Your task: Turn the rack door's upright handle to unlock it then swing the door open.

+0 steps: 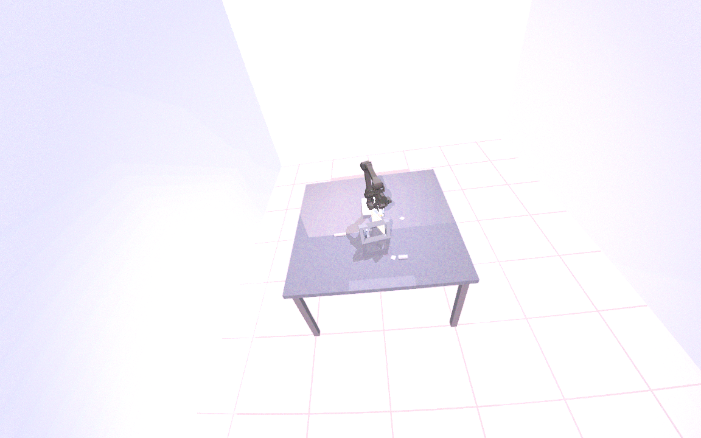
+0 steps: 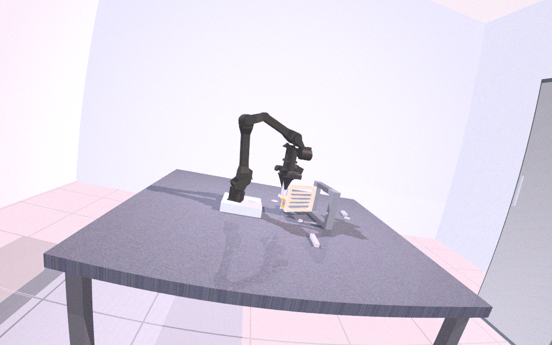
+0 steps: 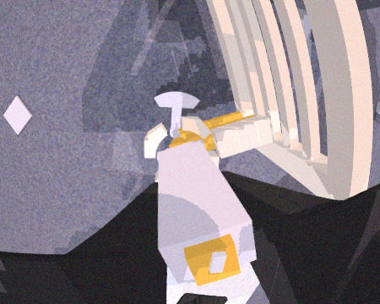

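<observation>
The white handle point(image 1: 380, 212) point(image 2: 284, 192) point(image 3: 198, 181) should feel stiff and fairly light, but it is tied to the hinged door point(image 1: 377, 219) point(image 2: 288, 199) point(image 3: 339, 84), so it will likely follow an arc rather than a straight pull. Its smooth flat sides could slip under a sideways tug; the best hold is across its upright upper part, where the gripper point(image 1: 378, 208) point(image 2: 285, 186) point(image 3: 190, 186) has it now, fingers partly closed and firm on it. The thin door slats look easier to damage and are best left alone.

The handle stands between the middle of the top view's far table edge and the grey frame point(image 1: 373, 224) point(image 2: 332, 210). The door is well out from the frame, though I cannot tell whether it is past the required angle. More swing may be needed before release, with the handle kept turned.

Count: one handle, one door, one frame and one arm point(image 1: 367, 177) point(image 2: 245, 147) on the table point(image 1: 331, 272) point(image 2: 183, 240). Two white blocks lie loose, one point(image 1: 339, 234) point(image 2: 314, 240) towards the top view's left edge, one point(image 1: 402, 256) point(image 2: 343, 213) towards its near right corner. Two small flat squares show, one point(image 1: 392, 257) point(image 2: 346, 217) beside that second block, one point(image 1: 402, 218) point(image 2: 274, 201) point(image 3: 17, 115) towards the right edge
</observation>
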Controlling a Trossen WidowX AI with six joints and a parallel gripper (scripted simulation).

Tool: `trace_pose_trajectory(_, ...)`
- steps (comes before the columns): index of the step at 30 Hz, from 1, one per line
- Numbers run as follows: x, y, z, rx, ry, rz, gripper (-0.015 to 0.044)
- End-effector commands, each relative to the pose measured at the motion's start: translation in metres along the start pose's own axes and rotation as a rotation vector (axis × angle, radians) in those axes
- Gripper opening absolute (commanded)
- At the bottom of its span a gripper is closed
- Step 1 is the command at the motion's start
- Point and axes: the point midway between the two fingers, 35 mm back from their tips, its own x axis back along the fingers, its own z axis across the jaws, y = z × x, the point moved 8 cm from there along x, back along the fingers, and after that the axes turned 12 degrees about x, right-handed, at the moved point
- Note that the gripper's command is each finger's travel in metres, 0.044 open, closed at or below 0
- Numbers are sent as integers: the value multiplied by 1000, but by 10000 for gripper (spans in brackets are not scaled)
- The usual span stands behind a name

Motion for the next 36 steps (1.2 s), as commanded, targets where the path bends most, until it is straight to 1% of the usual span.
trace_pose_trajectory(1, 0, 4, 7, -71, -3, -4, 17)
trace_pose_trajectory(22, 0, 25, 42, -336, 2, -5, 17)
trace_pose_trajectory(36, 0, 26, 43, -343, 2, -5, 17)
